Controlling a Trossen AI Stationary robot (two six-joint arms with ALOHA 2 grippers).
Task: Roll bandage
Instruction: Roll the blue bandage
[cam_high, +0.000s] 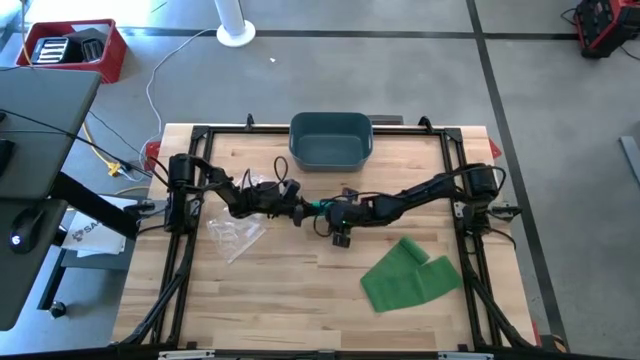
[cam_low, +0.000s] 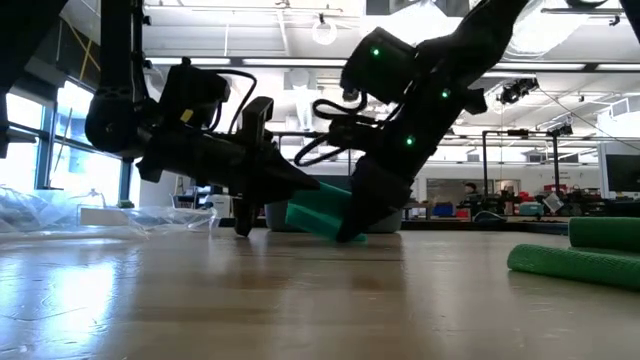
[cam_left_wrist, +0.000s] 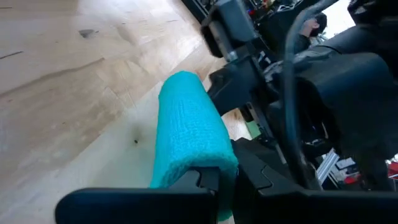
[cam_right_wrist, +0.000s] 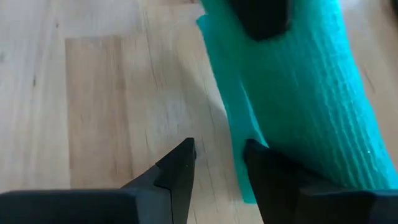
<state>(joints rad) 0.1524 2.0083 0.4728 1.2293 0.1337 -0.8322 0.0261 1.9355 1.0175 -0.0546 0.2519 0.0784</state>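
A teal bandage roll (cam_left_wrist: 189, 134) sits in my left gripper (cam_high: 297, 208), which reaches in from the table's left and is shut on it. In the low view the roll (cam_low: 322, 212) slants down toward the table. My right gripper (cam_right_wrist: 217, 149) comes down from the right with its fingers open at the roll's free end (cam_right_wrist: 298, 93). The roll's loose edge (cam_right_wrist: 239, 162) hangs beside one of those fingers. A second, green bandage (cam_high: 410, 275) lies partly unrolled on the table at the near right. My left gripper pinches the roll's near end (cam_left_wrist: 208, 168) between its two fingers. It comes almost level from the table's left, and the roll sticks out ahead along the fingers. One finger (cam_right_wrist: 261, 15) lies on top of the roll, which is tilted, its far end lowest. My right gripper has one finger (cam_right_wrist: 267, 177) right at the loose edge of the roll; I cannot tell whether it touches.
A blue bin (cam_high: 330, 140) stands at the table's far middle. A clear plastic bag (cam_high: 235, 235) lies near the left arm. Bare wood (cam_high: 290, 290) lies toward the near edge.
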